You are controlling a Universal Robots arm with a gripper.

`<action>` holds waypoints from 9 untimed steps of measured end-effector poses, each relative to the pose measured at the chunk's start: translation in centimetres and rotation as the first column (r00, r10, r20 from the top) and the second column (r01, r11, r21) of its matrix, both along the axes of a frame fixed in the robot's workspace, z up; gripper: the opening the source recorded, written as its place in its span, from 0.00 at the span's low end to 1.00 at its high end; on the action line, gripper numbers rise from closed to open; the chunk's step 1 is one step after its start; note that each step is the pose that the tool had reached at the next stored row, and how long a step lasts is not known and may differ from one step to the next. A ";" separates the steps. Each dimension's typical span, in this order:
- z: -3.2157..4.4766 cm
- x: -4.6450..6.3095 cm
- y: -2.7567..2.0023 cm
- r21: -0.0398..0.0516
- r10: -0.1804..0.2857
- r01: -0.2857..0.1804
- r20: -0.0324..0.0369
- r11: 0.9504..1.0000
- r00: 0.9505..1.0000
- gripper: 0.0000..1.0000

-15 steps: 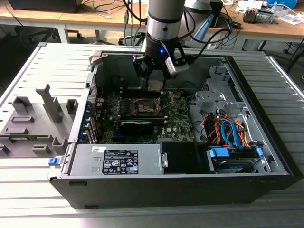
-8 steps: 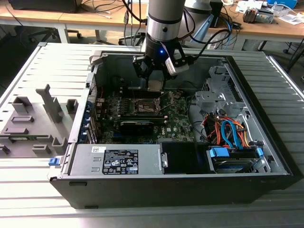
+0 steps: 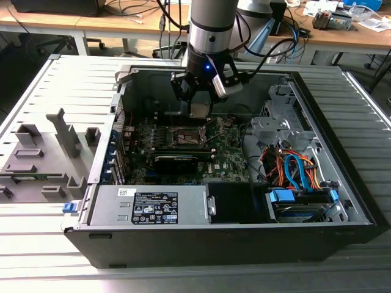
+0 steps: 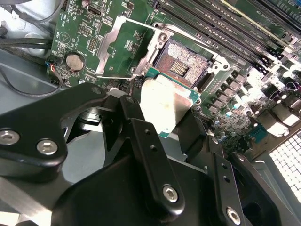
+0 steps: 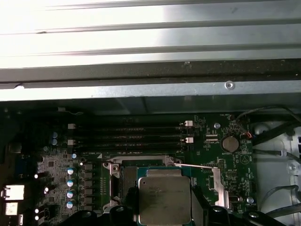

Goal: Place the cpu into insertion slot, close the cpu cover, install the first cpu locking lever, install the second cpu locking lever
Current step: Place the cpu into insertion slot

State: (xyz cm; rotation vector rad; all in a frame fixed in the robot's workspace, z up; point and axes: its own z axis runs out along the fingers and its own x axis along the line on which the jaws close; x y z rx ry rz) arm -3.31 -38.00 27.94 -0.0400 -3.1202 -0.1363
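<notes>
An open black computer case (image 3: 244,238) lies on a ribbed grey metal table (image 3: 49,79), with wooden desks (image 3: 91,21) behind. Its silver power supply (image 3: 110,210) carries a white printed label (image 3: 156,207). The black gripper (image 3: 200,108) pinches the silvery square cpu (image 4: 167,101) just above the dark square insertion slot (image 4: 181,61). The second wrist view shows the dull silver cpu cover (image 4: 107,47) standing open beside the slot.

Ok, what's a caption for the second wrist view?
The gripper holds the cpu over the insertion slot, cpu cover open.
</notes>
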 end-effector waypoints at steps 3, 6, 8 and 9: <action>-0.06 0.0 -0.06 0.000 0.000 0.000 0.000 1.000 1.000 0.54; -0.10 0.0 -0.12 0.000 0.000 0.000 0.000 1.000 1.000 0.54; -0.13 0.0 -0.17 0.000 0.000 0.000 0.000 1.000 1.000 0.54; -0.16 0.0 -0.21 0.000 0.000 0.000 0.000 1.000 1.000 0.54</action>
